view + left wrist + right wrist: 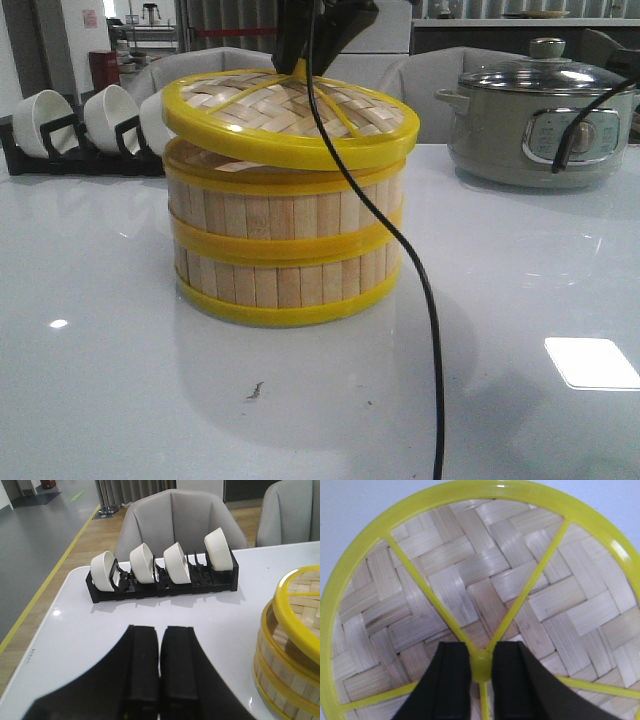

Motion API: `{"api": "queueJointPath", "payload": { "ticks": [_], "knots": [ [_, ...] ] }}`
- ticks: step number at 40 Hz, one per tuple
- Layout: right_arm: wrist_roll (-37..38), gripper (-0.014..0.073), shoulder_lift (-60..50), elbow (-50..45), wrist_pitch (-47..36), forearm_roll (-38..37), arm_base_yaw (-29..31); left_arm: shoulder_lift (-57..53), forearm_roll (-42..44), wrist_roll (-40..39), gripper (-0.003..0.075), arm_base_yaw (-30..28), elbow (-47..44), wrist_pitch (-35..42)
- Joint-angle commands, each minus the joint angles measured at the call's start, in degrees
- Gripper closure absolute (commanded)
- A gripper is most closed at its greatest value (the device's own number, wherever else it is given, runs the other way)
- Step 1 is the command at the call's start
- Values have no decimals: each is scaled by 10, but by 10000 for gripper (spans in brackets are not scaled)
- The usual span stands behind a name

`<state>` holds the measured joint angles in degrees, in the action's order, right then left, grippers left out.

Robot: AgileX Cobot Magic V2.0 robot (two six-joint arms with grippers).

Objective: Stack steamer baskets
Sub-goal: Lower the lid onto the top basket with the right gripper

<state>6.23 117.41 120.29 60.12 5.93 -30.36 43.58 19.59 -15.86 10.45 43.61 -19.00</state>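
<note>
Two steamer baskets stand stacked on the white table, the upper basket point(285, 215) sitting on the lower basket point(285, 283). A woven bamboo lid point(290, 115) with a yellow rim lies tilted over the top basket, lower on its right side. My right gripper point(481, 652) is shut on the lid's yellow knob point(481, 664) and comes down from above the stack point(300, 60). My left gripper point(160, 630) is shut and holds nothing, hovering over bare table left of the stack point(280, 675).
A black rack of white bowls point(80, 125) point(162, 567) stands at the back left. A grey electric pot with a glass lid point(540, 125) stands at the back right. A black cable point(420, 300) hangs in front of the stack. Grey chairs point(172, 520) stand behind the table.
</note>
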Motion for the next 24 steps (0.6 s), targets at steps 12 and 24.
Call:
{"api": "queueJointPath", "payload": {
  "ticks": [12, 24],
  "knots": [
    [-9, 541, -28, 22, -42, 9, -10, -1, 1, -1, 634, -1, 16, 40],
    [-9, 541, -27, 22, -54, -5, -10, -1, 1, -1, 634, -1, 16, 40]
  ]
}}
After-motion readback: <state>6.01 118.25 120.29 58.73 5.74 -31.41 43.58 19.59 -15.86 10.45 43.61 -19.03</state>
